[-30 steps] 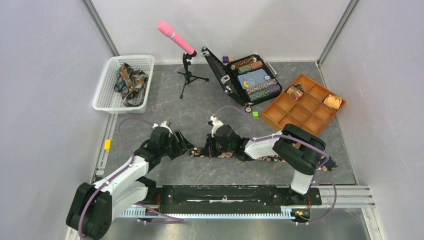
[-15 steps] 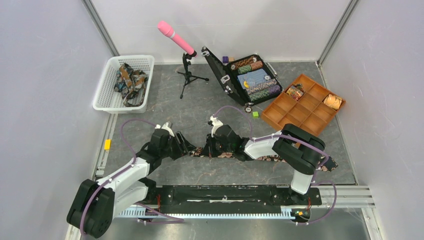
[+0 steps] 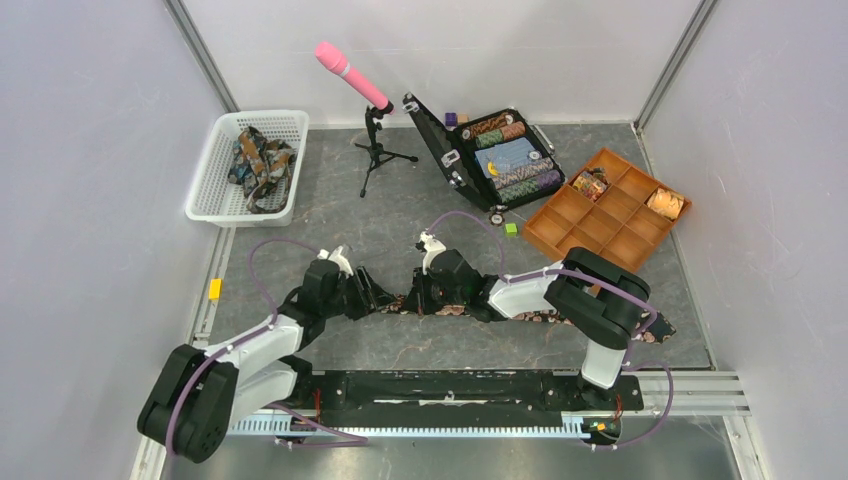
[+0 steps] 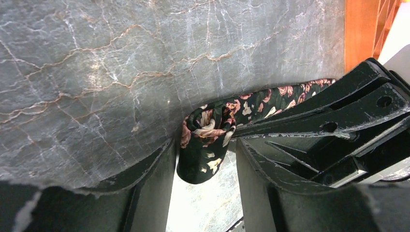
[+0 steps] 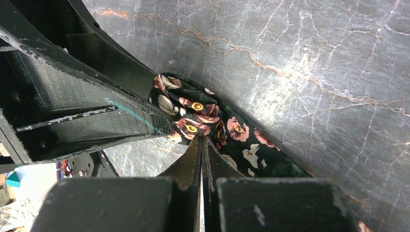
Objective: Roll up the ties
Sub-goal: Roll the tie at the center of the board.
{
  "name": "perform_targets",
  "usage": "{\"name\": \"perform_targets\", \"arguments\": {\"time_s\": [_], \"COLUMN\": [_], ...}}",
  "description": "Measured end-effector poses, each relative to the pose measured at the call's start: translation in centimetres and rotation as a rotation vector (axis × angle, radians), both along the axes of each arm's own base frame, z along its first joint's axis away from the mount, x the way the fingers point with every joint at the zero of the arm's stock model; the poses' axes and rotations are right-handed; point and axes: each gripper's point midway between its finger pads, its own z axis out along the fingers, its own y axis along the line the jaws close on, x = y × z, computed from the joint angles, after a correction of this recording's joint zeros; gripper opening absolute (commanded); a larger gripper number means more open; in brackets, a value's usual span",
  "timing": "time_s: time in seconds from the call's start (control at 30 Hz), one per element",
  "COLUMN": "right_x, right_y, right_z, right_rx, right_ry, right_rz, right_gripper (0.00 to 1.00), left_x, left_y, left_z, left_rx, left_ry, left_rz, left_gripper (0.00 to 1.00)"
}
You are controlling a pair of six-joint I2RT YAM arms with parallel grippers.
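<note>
Left end effector [image 4: 203,162] spread around the tie [image 4: 209,129] fold, right end effector [image 5: 202,145] pressed together; a loose pinch could let it unroll.

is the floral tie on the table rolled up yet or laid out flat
Mostly flat: the floral tie lies as a long strip; only its end is curled over, between the left fingers.

top: high, looking down | wrists: close, facing each other | shared: rolled end of tie [image 4: 205,140]
</note>
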Motion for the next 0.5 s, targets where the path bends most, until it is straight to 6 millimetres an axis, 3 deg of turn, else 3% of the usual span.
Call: {"name": "perform_targets", "arguments": {"time_s": [0.5], "right_x": [0.03], "right_y": [0.02], "right_z": [-0.02], "right_rx": [-0.005], "right_ry": [-0.003], "right_rz": [0.004], "right_gripper": [0.00], "left_x": [-0.04], "left_y": [-0.35], "left_z": [-0.44], "left_rx": [-0.005], "left_ry": [-0.003], "left_rz": [-0.030], "left_gripper": [0.34]}}
